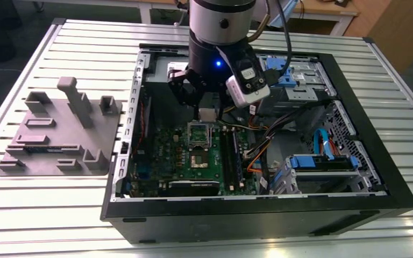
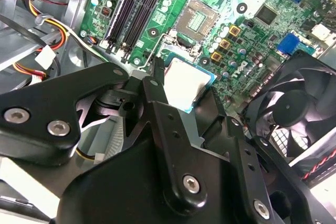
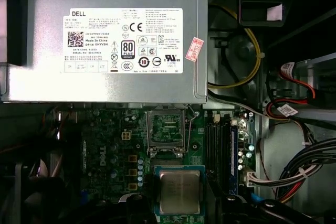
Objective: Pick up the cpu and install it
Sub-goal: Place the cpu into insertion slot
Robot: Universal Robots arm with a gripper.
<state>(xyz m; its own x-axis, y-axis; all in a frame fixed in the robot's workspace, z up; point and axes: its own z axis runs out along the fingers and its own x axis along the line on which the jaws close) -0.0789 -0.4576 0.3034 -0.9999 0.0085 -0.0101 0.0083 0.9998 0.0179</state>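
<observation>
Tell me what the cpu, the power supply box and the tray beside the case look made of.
cpu: bare metal lid, dull silver sheen, on a green board edge. power supply box: sheet metal, probably steel, matte grey with folded edges. tray: likely moulded plastic, uniform matte grey, no glints.

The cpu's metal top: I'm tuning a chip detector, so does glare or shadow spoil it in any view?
Second wrist view: glare washes the cpu pale; first wrist view: the top is evenly lit, grey, no hotspot; exterior view: it looks pale grey and clear beneath the arm.
</observation>
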